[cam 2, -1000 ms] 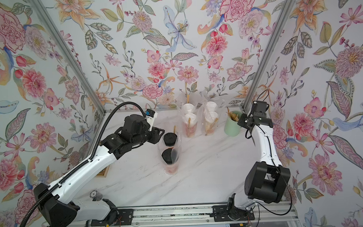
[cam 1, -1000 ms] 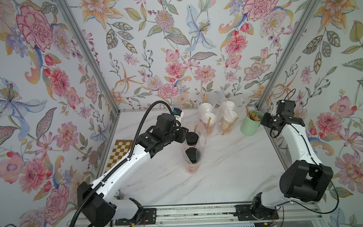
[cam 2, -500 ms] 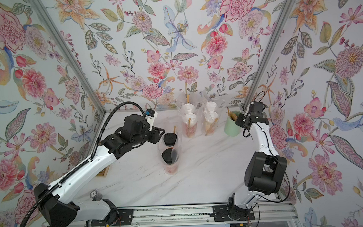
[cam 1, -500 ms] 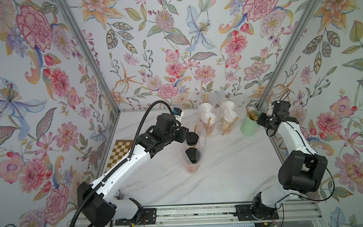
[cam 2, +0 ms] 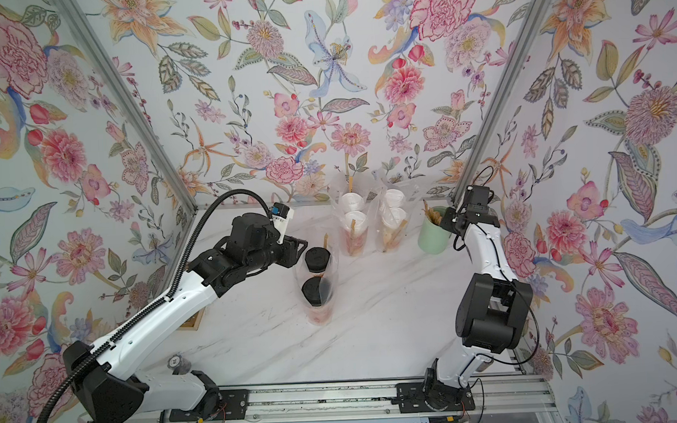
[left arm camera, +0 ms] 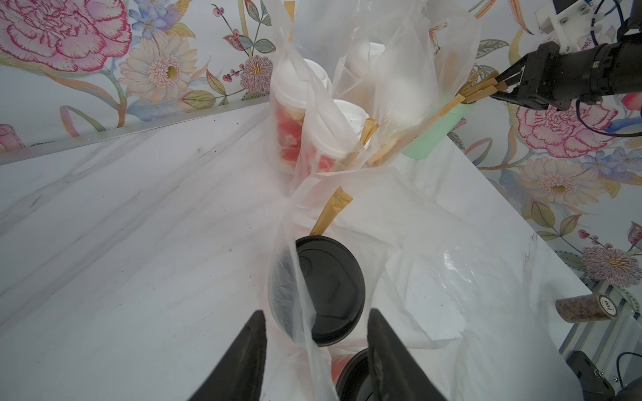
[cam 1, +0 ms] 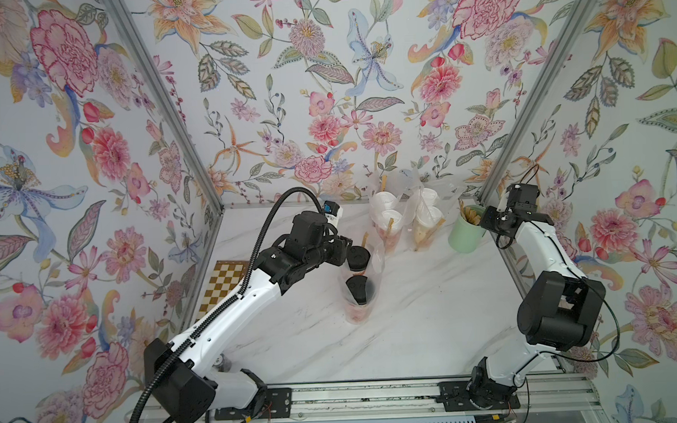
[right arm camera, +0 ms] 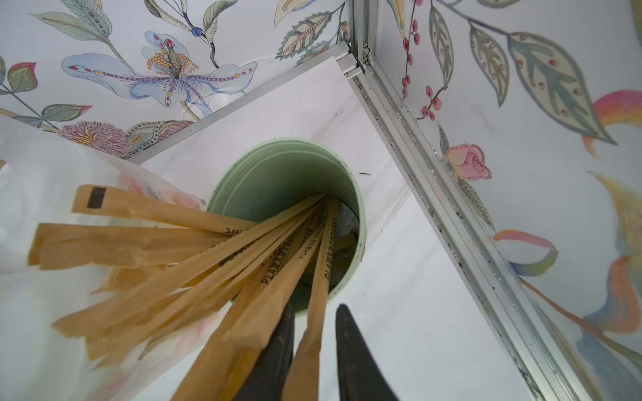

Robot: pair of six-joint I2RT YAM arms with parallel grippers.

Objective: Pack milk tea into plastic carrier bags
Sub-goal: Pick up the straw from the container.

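The left gripper [left arm camera: 316, 312] reaches over the near carrier bag [left arm camera: 451, 277] at mid-table. Its jaws stand apart, flanking the farther black-lidded milk tea cup [left arm camera: 330, 288] and a fold of plastic (whether they press on the cup I cannot tell). A second black-lidded cup [cam 1: 360, 291] stands in the same bag, with one wrapped straw [left arm camera: 331, 208] beside them. At the back of the marble table [cam 1: 429, 314], a second bag [cam 1: 388, 238] and a third bag [cam 1: 423, 232] each hold two white-lidded cups [cam 1: 383, 201]. The right gripper [right arm camera: 315, 307] hovers at the mint-green cup [right arm camera: 278, 166]. Its jaws are narrowly apart around one paper-wrapped straw [right arm camera: 321, 270], with a gap showing on one side.
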